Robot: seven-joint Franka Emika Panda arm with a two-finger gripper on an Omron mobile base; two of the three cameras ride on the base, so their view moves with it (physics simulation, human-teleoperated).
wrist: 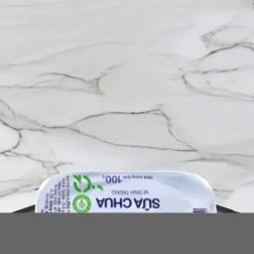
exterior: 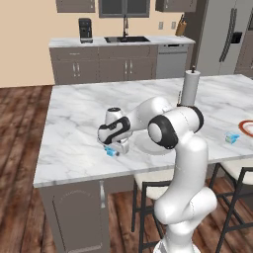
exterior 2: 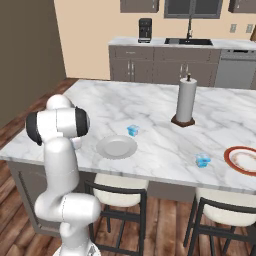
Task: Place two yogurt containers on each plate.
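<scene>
Gripper (exterior: 116,148) w/ jaws astride blue-white yogurt container (wrist: 126,194).

Looking forward and down from behind the arm, left and right, both sharing the marble island (exterior: 79,113) and grey plate (exterior 2: 116,147). Staring down from just above a yogurt container (wrist: 126,193).

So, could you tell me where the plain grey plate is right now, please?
In the right base view the plain grey plate lies near the island's front edge, just right of the arm, with a yogurt container just behind it.
</scene>
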